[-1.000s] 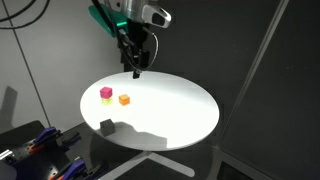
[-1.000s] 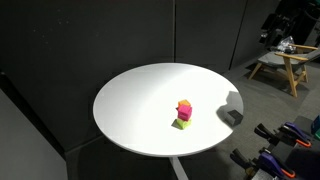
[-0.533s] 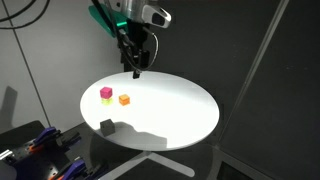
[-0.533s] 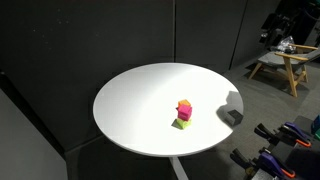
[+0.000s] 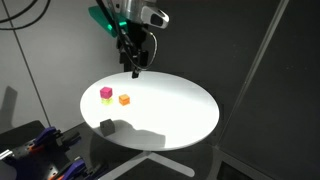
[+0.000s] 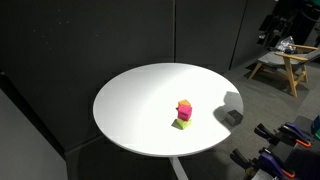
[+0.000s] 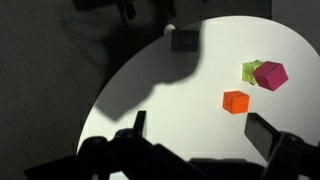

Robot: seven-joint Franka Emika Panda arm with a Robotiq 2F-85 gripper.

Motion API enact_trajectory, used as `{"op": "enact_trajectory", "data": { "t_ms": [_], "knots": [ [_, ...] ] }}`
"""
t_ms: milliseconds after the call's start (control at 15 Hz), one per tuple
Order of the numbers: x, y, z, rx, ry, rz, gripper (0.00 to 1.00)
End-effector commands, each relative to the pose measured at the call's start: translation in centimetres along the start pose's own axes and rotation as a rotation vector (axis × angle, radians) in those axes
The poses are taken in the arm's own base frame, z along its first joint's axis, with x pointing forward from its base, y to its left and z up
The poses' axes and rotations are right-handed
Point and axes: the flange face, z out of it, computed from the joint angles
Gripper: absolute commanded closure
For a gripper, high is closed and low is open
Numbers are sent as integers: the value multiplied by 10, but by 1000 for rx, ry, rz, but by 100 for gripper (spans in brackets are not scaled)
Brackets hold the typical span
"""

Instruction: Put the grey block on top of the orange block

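The grey block (image 7: 183, 40) lies in shadow near the edge of the round white table (image 7: 170, 120). It also shows in both exterior views (image 5: 106, 124) (image 6: 232, 116). The orange block (image 7: 236, 101) (image 5: 124, 99) stands alone on the table, partly hidden behind the magenta cube in an exterior view (image 6: 182, 102). Next to it a magenta cube (image 7: 270, 75) (image 5: 105, 92) sits on a yellow-green block (image 7: 251, 70). My gripper (image 7: 200, 135) (image 5: 135, 64) is open and empty. It hangs well above the table, apart from all the blocks.
The table (image 5: 190, 125) (image 6: 130, 100) is small, with drop-offs all round. Black curtains stand behind it. Blue and orange tools lie on the edge of a dark bench. A wooden chair (image 6: 280, 62) is at the back.
The arm has shifted only slightly. The blocks have not moved and the gripper has stayed open.
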Motion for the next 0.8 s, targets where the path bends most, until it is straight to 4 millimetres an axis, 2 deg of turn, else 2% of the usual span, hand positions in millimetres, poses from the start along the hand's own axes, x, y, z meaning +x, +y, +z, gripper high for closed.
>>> {"op": "enact_trajectory", "data": {
  "t_ms": [0,333,533,733],
  "knots": [
    [4,-19,-2,-31,6,-28,0],
    [5,-60,8,-155,54,-110,0],
    [3,-80,24,-238,75,-154,0],
    [-2,-92,44,-285,77,-182,0]
  ]
}}
